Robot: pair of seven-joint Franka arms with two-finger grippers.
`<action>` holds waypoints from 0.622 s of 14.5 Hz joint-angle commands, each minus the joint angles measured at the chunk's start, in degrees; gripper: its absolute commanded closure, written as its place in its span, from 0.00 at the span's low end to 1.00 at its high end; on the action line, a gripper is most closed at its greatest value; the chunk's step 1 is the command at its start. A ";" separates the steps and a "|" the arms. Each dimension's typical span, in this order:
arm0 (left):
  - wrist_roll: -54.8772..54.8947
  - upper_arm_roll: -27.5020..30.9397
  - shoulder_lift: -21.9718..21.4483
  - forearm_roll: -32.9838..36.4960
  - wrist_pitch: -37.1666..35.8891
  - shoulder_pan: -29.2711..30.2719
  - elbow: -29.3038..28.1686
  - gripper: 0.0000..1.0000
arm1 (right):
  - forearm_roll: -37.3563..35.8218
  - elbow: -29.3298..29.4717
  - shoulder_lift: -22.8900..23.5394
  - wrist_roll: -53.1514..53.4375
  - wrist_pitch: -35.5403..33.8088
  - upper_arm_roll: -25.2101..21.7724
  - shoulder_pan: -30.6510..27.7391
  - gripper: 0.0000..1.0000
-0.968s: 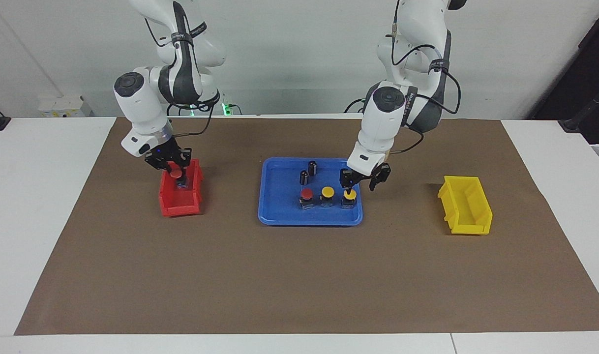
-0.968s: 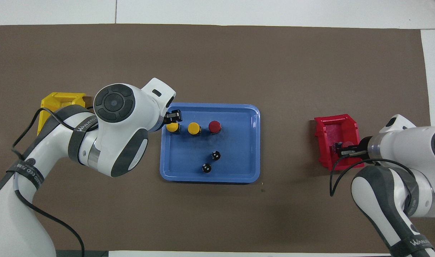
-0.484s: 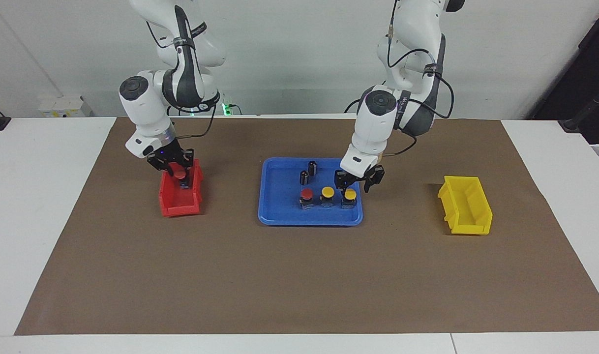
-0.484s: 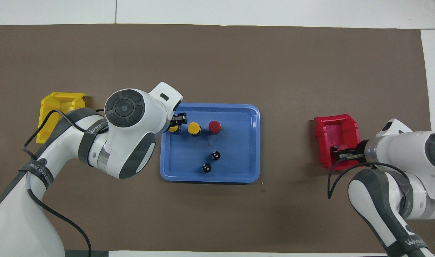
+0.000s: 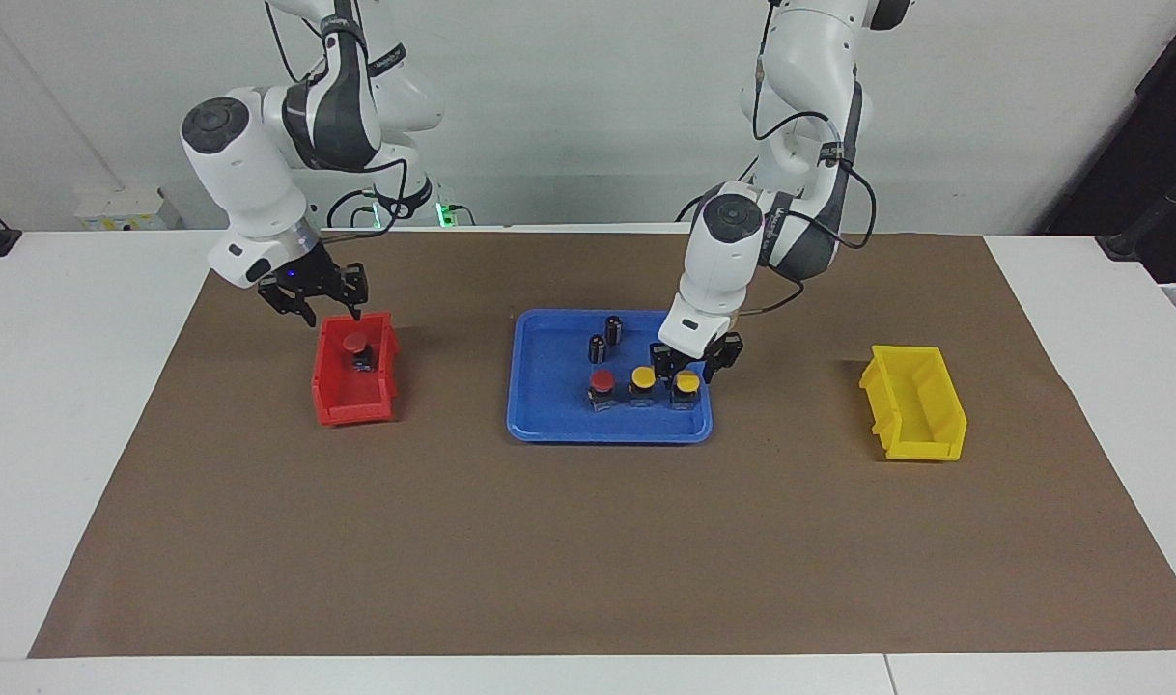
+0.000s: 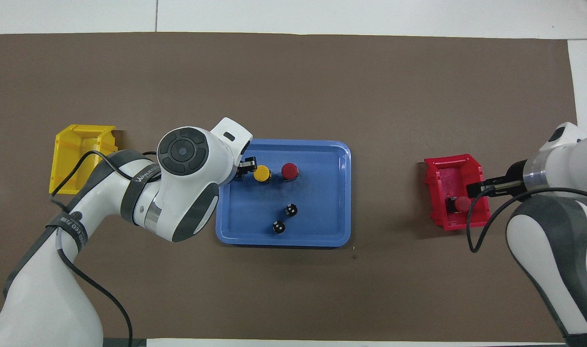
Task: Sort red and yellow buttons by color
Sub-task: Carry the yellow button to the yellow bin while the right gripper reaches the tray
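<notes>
Facing view, swept from its left edge: right gripper hangs in the air over the red bin's edge nearest the robots, fingers spread, holding nothing. One red button sits inside that bin, upright, at about 12 o'clock of the bin's floor, apart from the gripper. In the overhead view the same red button shows in the bin just beside the right gripper.

Mid-table, the blue tray carries the rest. Along its 6 o'clock side in the facing view, three buttons in a row: second red button, then middle yellow button, then end yellow button at about 4 o'clock of the tray. Two black cylinders stand at about 12 o'clock of the tray, nearer the robots than the row.

Left gripper is down at the end yellow button, one finger on each side of it; whether they are pressing on it I cannot tell. Overhead, the arm hides that button; only the left gripper's tip shows beside the middle yellow button.

Yellow bin sits at the left arm's end of the brown mat, well apart from the tray.
</notes>
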 commanded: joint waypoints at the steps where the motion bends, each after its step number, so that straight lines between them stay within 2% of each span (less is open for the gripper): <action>1: -1.85 0.88 0.70 1.09 -0.16 -0.72 2.02 0.99 | 0.44 12.17 3.87 -0.59 -10.91 0.47 -0.60 0.28; 3: -2.02 1.15 0.27 1.09 -6.63 -0.28 6.85 0.99 | 0.35 20.70 7.11 0.02 -17.79 0.47 -0.60 0.28; 5: -0.98 1.85 -3.05 1.09 -15.32 1.64 11.59 0.99 | 0.53 22.93 8.00 3.09 -18.17 0.65 -0.34 0.27; 7: 7.59 1.85 -5.96 1.27 -24.30 6.99 14.77 0.99 | 0.27 24.68 8.88 8.61 -16.33 2.22 3.94 0.27; 9: 18.32 1.85 -9.12 1.27 -27.49 13.31 14.00 0.99 | -0.87 30.10 13.43 19.75 -15.70 2.23 12.01 0.27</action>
